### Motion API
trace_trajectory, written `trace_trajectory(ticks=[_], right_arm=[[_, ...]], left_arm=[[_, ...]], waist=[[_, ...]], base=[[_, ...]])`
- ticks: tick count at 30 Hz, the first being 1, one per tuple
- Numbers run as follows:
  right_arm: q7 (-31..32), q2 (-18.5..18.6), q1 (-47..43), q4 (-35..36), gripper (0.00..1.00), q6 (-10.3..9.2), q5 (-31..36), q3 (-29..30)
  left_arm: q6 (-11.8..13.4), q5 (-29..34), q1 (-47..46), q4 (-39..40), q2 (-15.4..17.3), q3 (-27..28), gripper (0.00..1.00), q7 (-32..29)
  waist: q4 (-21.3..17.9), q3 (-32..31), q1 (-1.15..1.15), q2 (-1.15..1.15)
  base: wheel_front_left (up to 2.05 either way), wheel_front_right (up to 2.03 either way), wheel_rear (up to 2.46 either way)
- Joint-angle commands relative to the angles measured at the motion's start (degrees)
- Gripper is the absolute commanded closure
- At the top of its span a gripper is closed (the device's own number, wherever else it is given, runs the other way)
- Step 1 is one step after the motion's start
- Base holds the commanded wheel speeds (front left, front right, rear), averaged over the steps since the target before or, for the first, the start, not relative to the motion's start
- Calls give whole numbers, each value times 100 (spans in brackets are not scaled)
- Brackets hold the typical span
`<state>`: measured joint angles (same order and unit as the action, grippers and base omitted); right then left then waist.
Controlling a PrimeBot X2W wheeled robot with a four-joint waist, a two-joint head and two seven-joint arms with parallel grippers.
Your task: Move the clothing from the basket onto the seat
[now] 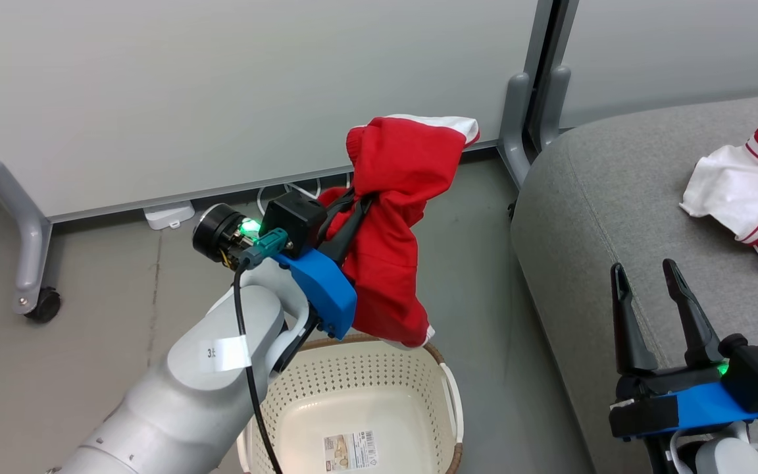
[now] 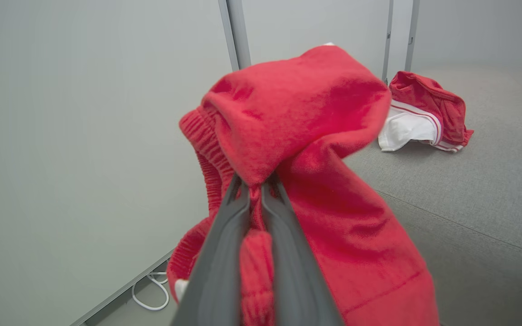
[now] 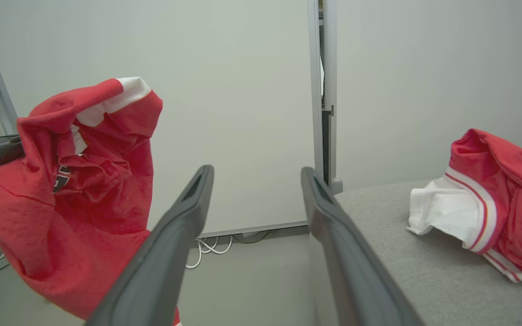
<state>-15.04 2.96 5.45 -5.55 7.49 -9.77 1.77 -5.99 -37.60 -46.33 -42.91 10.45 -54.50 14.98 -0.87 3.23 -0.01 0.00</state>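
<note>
- Clamped shut on a bunched fold of the red garment [image 1: 399,217]: the left gripper [image 1: 356,204], fingers nearly together with cloth pinched between them.
- In the left wrist view, drapes over and around the fingertips, bulging toward 12 o'clock and trailing down toward 5 o'clock, with a ribbed elastic edge at 9 o'clock.
- In the head view, hangs in the air over the far side of the basket [image 1: 379,368], white stripe uppermost toward 1 o'clock. Lower edge meets the rim at the basket's 12 o'clock; touching or just above, cannot tell.
- Shows, inside the basket, a cream floor with a barcode sticker [image 1: 351,451].
- At 3 o'clock of the held cloth, across a strip of floor: the grey sofa [image 1: 589,217].
- Lying crumpled on the sofa cushion, toward 2 o'clock in the head view: a second red-and-white garment [image 1: 757,191], white lining turned outward.
- At 5 o'clock in the head view: the right gripper [image 1: 643,264], fingers spread wide, holding nothing, over the sofa's near edge.
- From the right wrist view, places the red garment at 9 o'clock of those spread fingers and the second red-and-white garment at 3 o'clock.
</note>
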Motion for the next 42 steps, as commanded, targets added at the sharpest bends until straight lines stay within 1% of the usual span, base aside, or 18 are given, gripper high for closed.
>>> trace_trajectory(ticks=[1,11,17,21,26,30,42], right_arm=[[-22,-9,-100,-12,0,1,-31,-4],[-22,-10,-167,-36,0,1,-77,-57],[-22,-11,-123,-78,0,1,-71,-324],[-22,-11,-76,-168,0,1,-84,-694],[-22,-11,9,-342,0,1,-88,-1426],[-22,8,134,-507,0,1,-121,-1877],[-22,198,880,-1285,0,1,-144,-2522]], left_arm=[[32,42,67,48,8,34,100,30],[63,105,199,231,11,-13,100,30],[77,127,127,286,-31,-39,100,30],[64,135,82,304,-51,-55,100,30],[55,139,44,294,-97,-76,100,31],[38,170,-6,285,-167,-104,100,31],[-11,284,-135,335,-378,-171,100,31]], waist=[[41,-70,1,0],[126,-144,1,0],[183,-98,1,0],[226,-82,1,0],[266,-61,1,0],[330,-14,1,0],[563,180,1,0]], base=[[0,0,0],[0,0,0],[0,0,0],[0,0,0],[0,0,0],[0,0,0],[0,0,0]])
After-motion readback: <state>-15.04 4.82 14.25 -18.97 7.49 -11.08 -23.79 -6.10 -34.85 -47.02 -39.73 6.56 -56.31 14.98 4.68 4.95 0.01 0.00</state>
